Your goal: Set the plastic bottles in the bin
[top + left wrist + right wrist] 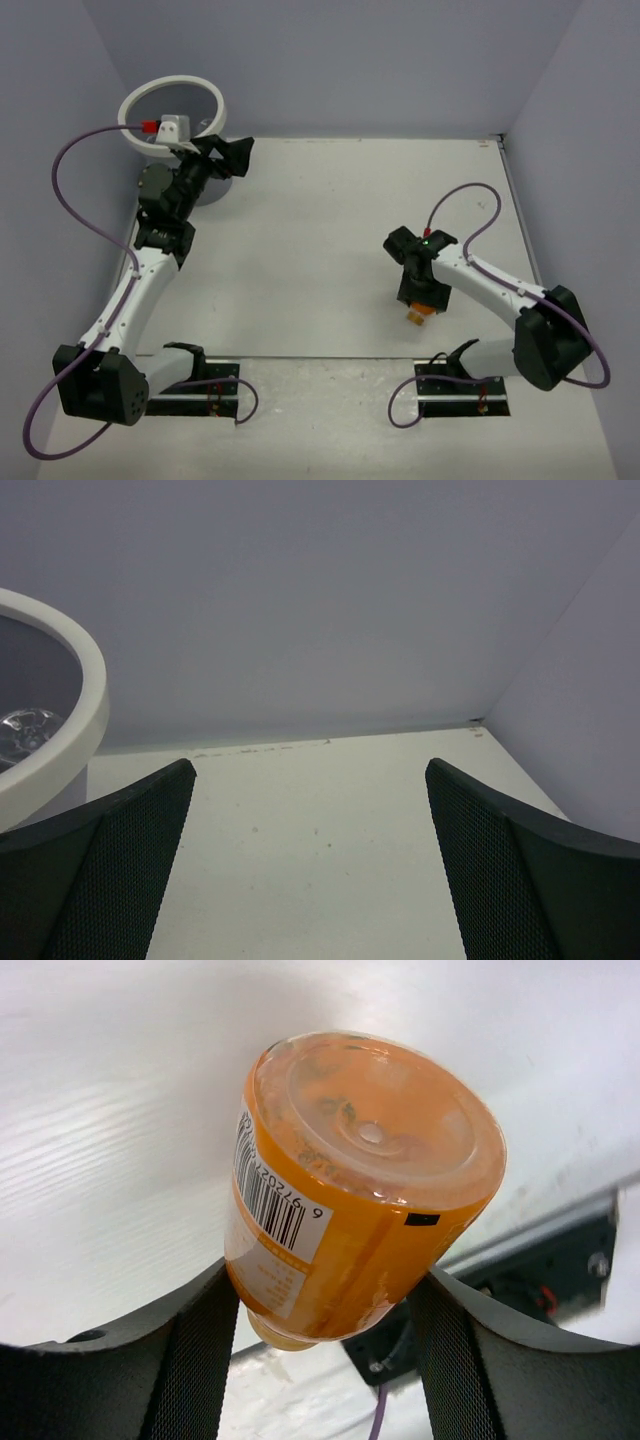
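Lilac walls [330,60] close in a pale worktop [320,240] on three sides. From above we see the bin [123,112] standing at the far left corner. The left arm [150,270] reaches up to it, so that the left jaws sit just beside its rim, on the side facing the middle of the worktop. The right arm [490,285] bends inward on the near right. Under the right jaws an orange bottle [420,313] shows, well apart from the bin and near that arm's mounting plate [450,400].

From the left wrist we see the left jaws spread wide: the two dark, mesh-faced left fingers [110,870] stand at either edge of the view with bare worktop between them. The bin's thick white rim curves in at the left, and inside it we make out the base of a clear bottle [25,730].

From the right wrist, the right jaws are clamped on the orange bottle, with one of the right fingers [195,1360] pressing each side of it. Its base faces the camera, its barcode label [275,1210] faces left, and its neck end points down and away. We cannot tell whether it touches the worktop. Beyond it lie the dark mounting plate and a purple cable [380,1415].
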Controlling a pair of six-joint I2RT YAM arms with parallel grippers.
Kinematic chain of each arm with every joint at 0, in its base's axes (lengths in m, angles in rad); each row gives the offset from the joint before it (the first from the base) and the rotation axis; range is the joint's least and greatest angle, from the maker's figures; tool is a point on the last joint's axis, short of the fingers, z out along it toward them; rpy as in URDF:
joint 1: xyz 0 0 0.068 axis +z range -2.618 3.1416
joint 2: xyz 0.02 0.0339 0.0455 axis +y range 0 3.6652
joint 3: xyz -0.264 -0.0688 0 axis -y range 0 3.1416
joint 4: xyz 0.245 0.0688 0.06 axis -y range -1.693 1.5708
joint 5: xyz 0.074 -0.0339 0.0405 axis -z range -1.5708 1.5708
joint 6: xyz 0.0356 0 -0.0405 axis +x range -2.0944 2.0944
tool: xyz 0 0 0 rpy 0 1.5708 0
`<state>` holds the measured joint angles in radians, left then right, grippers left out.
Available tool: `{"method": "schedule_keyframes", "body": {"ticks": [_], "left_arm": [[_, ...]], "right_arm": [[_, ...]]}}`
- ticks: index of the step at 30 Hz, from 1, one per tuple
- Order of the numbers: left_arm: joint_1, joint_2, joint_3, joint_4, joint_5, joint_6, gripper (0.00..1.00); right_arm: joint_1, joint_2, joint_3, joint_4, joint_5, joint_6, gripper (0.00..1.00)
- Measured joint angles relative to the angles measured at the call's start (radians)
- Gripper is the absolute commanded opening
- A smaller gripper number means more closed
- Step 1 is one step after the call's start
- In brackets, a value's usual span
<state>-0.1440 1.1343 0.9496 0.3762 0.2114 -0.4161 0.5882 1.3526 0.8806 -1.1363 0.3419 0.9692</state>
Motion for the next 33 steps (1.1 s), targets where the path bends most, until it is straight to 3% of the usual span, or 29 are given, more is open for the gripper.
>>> {"method": "schedule_keyframes", "body": {"ticks": [5,10,16,19,25,33], "left_arm": [[0.000,0.017,-0.022,0.024,0.094,-0.047,1.00],[-0.029,0.083,-0.056,0.074,0.217,-0.109,1.00],[-0.221,0.175,-0.099,0.113,0.373,-0.138,1.00],[-0.323,0.189,-0.119,0.132,0.456,-0.147,1.00],[-0.425,0.161,-0.229,0.246,0.515,-0.205,1.00],[-0.505,0.127,-0.263,0.264,0.508,-0.223,1.00]], "right_arm": [[0.136,-0.113,0.069,0.139,0.006,-0.191,0.00],[0.179,-0.274,-0.034,0.426,-0.134,-0.358,0.00],[0.191,-0.488,-0.234,0.871,-0.333,-0.499,0.00],[0.190,-0.489,-0.257,1.010,-0.445,-0.551,0.00],[0.190,-0.500,-0.305,1.203,-0.618,-0.592,0.00],[0.191,-0.514,-0.328,1.285,-0.741,-0.597,0.00]]}}
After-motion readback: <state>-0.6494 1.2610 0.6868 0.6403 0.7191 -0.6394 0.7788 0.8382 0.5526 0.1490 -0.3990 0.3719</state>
